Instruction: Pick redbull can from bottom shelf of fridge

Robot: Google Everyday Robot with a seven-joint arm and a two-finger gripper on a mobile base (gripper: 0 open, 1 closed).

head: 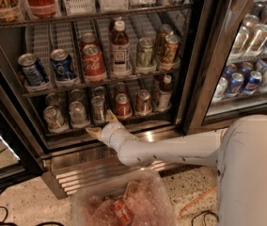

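The fridge [197, 55] stands open, with a ribbed steel base [79, 177]. Its bottom shelf [145, 120] holds a row of cans and one bottle [164, 92]. The redbull can [98, 108], slim with a silver top, stands left of a red cola can [122, 106] and right of two wider silver cans [77, 113]. My gripper [103, 125] is open at the shelf's front edge. One finger [111, 117] is just right of the redbull can's base and the other finger [94, 133] is lower left. It holds nothing.
The rack above holds blue cans [63, 65], a red cola can [93, 62] and a bottle [120, 51]. The neighbouring glass section [239, 81] holds Pepsi cans. A clear plastic bin [124, 206] sits on the floor below my arm. Cables [2, 215] lie at the lower left.
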